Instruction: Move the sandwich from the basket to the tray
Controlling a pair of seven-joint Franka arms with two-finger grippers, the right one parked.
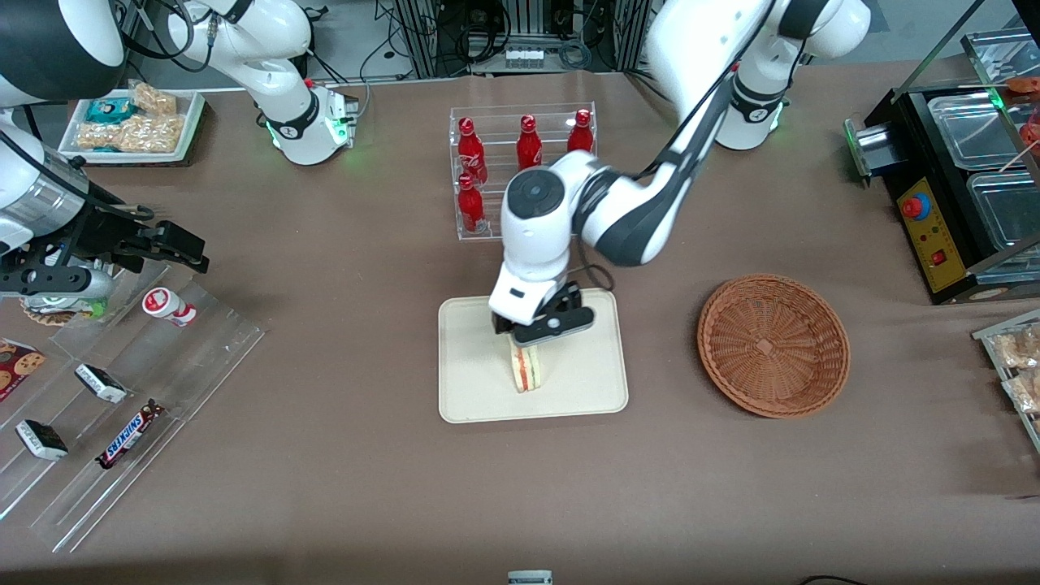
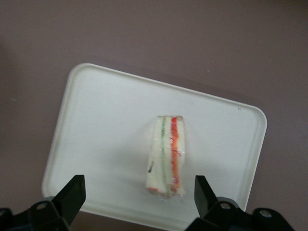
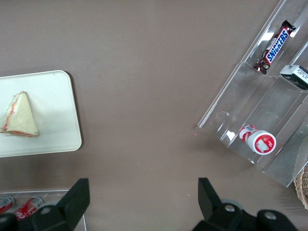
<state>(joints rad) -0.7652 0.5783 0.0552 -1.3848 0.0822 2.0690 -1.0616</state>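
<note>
The sandwich, a cream wedge with a red-orange filling stripe, stands on its edge on the cream tray. It also shows in the left wrist view on the tray and in the right wrist view. My left gripper is well above the sandwich, open and empty; in its own view the gripper has its fingers spread wide, apart from the sandwich. The wicker basket lies empty toward the working arm's end of the table.
A clear rack of red bottles stands farther from the front camera than the tray. A clear stepped stand with snack bars lies toward the parked arm's end. A black machine stands at the working arm's end.
</note>
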